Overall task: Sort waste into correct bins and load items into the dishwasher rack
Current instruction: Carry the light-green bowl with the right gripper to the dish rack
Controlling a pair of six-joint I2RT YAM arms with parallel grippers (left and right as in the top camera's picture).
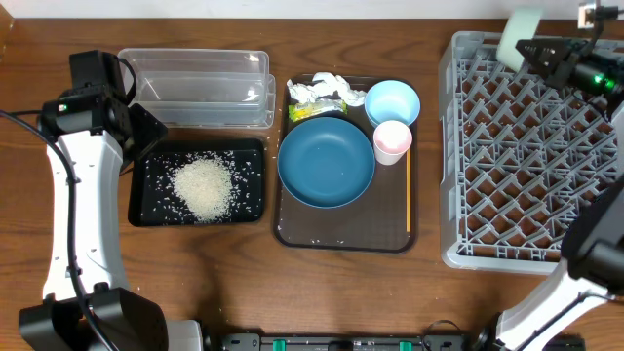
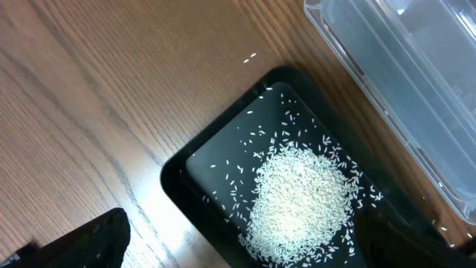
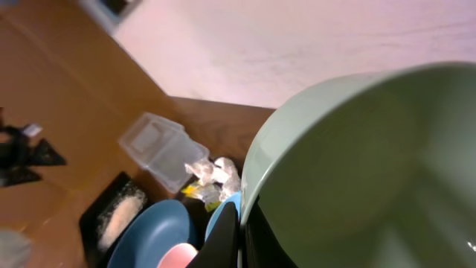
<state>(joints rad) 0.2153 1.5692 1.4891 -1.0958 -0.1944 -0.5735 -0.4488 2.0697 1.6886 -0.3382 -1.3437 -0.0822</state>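
On the wooden desk [image 1: 224,283], the biggest thing is the grey dishwasher rack [image 1: 531,175] at the right side, and no dishes stand among its pegs. Left of it lies the dark brown tray [image 1: 341,239], and further left the clear tub [image 1: 195,83] stands behind the black tray [image 1: 146,205], the two nearly touching. The dark blue plate [image 1: 326,162] lies flat in the middle of the brown tray. One mint bowl [image 1: 518,35] is up in the air over the far left corner of the rack, turned on its side (in the right wrist view it fills most of the picture), and the right pincer [image 1: 534,49] pinches its rim. The pale blue bowl [image 1: 392,101] stands upright on the far right corner of the brown tray, just behind the pink cup [image 1: 393,140], which touches the plate's edge. The left pincer [image 1: 151,132] hovers over the far left corner of the black tray with its fingers spread wide and nothing between them. The crumpled tissue [image 1: 322,90] lies at the far edge of the brown tray, the thin stick [image 1: 408,190] along its right rim, and the yellow-green wrapper [image 1: 312,110] between tissue and plate. The rice [image 1: 203,186] is heaped in the black tray, with loose grains around the heap.
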